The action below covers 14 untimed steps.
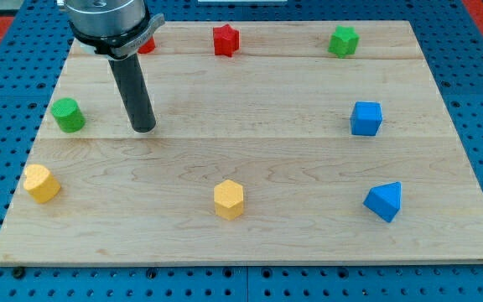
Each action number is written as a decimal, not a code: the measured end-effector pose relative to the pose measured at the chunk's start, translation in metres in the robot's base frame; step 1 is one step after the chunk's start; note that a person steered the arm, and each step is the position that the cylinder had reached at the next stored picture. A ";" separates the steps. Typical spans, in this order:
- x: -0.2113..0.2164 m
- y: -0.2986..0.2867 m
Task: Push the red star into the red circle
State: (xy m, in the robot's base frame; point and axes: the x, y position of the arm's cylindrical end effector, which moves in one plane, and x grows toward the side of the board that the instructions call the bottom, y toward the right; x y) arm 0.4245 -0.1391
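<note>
Red star [225, 39] up top, near half-hidden red circle [147, 44]; looks light, hard, slidy, best nudged from its right side; no pincer, only tip [143, 128] far below.

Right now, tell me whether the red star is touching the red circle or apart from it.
Apart. The red star sits alone near the view's top; bare board separates it from the red circle, half hidden behind the arm. My tip touches neither.
</note>
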 end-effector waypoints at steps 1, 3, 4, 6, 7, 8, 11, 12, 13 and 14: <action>0.000 0.000; 0.000 -0.002; -0.001 -0.009; -0.004 0.010; -0.036 0.108; -0.047 0.148; -0.048 0.151; -0.051 0.151; -0.124 0.158; -0.153 0.161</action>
State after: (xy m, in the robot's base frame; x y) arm 0.2714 0.0222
